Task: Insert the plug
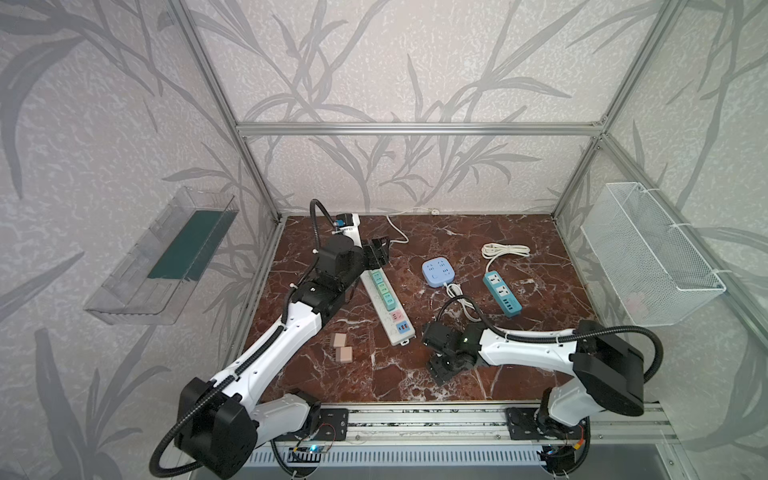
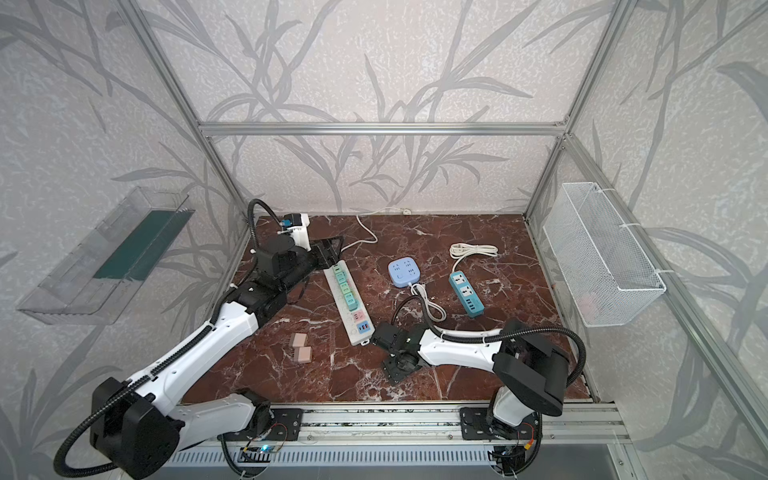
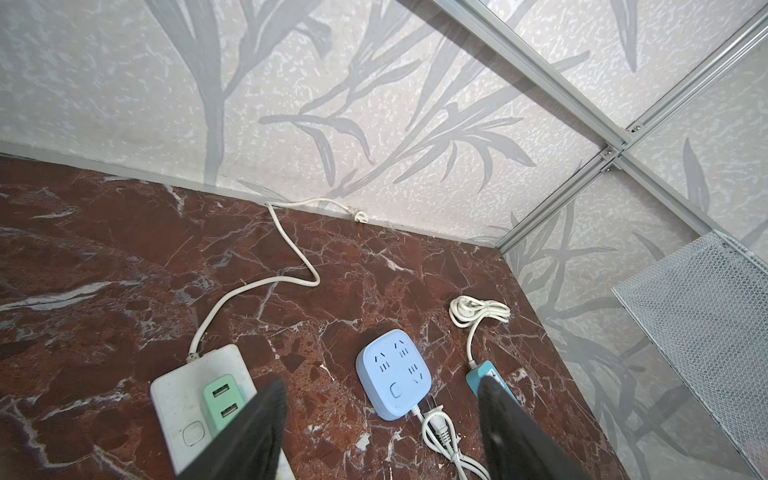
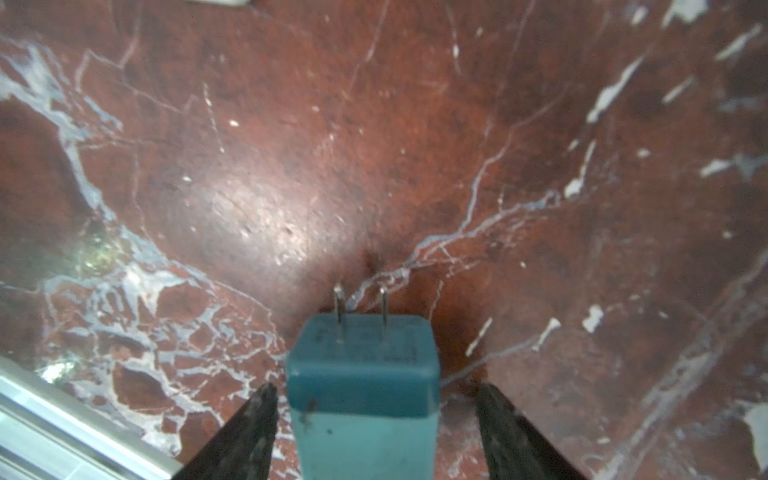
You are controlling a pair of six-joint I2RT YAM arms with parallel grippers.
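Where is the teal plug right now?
In the right wrist view the teal plug sits between the right gripper's parted fingers, prongs pointing sideways along the marble table; in both top views that gripper hides it.

Wire basket [image 1: 648, 257], clear tray [image 1: 137, 286], marble tabletop [image 1: 478, 232]

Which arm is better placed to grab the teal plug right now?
Right. The teal plug sits between the open jaws of the right gripper; the left gripper hangs empty, away above the white power strip.
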